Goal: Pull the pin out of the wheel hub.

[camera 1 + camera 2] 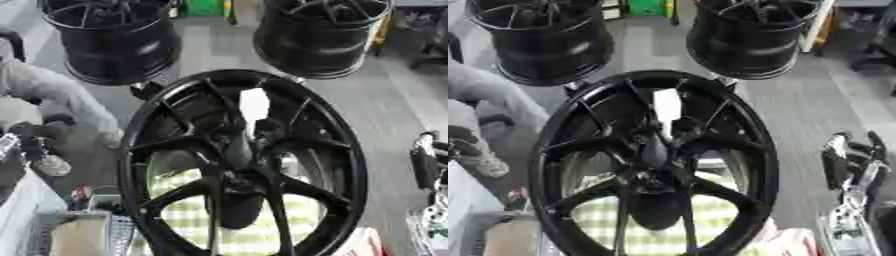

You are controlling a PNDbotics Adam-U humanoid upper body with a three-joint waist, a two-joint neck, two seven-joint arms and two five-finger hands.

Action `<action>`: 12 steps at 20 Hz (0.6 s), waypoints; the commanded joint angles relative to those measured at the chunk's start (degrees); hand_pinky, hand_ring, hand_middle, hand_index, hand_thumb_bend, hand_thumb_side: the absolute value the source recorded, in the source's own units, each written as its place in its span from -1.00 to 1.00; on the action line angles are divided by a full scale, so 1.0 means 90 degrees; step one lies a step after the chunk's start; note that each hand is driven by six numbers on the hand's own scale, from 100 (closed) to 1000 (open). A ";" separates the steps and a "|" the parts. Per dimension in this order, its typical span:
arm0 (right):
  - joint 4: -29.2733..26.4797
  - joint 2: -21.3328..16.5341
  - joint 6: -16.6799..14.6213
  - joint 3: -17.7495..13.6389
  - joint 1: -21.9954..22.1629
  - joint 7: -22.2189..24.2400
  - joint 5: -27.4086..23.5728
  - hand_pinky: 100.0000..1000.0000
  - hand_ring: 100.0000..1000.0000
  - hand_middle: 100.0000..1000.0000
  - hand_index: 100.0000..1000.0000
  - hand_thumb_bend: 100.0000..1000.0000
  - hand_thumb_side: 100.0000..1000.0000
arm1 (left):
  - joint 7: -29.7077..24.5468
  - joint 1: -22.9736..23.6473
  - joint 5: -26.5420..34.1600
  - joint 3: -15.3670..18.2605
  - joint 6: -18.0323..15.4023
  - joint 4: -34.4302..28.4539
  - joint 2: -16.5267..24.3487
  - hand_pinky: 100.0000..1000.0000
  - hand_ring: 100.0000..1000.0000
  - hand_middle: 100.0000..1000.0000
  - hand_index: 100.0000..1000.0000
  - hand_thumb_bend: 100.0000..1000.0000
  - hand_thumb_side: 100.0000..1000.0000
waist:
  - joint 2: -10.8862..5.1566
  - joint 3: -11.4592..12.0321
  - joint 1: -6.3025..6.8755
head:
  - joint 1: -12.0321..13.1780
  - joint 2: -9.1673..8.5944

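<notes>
A large black spoked wheel hub [166, 150] lies flat in the middle, its face up. A white patch [254, 104] shows between the upper spokes. I cannot make out a pin at the dark centre boss [232, 176]. My left hand [33, 137] shows dark at the left edge, apart from the rim, with a silver joint below it. At the right edge my right hand [849, 161] rests open, fingers up, clear of the wheel and holding nothing.
Two more black wheels [114, 40] [319, 35] stand behind, at the back left and back right. A grey padded shape [52, 90] lies along the left side. A green-and-white checked cloth [236, 225] shows through the lower spokes. Grey floor [385, 110] lies to the right.
</notes>
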 commanded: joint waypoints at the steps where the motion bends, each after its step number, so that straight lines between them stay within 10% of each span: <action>1: -0.0146 -0.0068 -0.0008 -0.0014 -0.0026 -0.0004 0.0021 0.06 0.11 0.19 0.78 -1.00 0.01 | -0.0009 -0.0042 0.0019 -0.0005 -0.0003 -0.0146 0.0065 0.39 0.11 0.14 0.40 -1.00 0.77 | -0.0057 -0.0001 0.0005 | -0.0001 -0.0016; 12: -0.0154 -0.0086 0.0003 -0.0014 -0.0017 0.0000 0.0030 0.06 0.12 0.21 0.79 -1.00 0.00 | -0.0012 -0.0036 0.0018 -0.0005 0.0001 -0.0151 0.0062 0.39 0.11 0.14 0.40 -1.00 0.77 | -0.0059 0.0001 0.0003 | 0.0004 -0.0016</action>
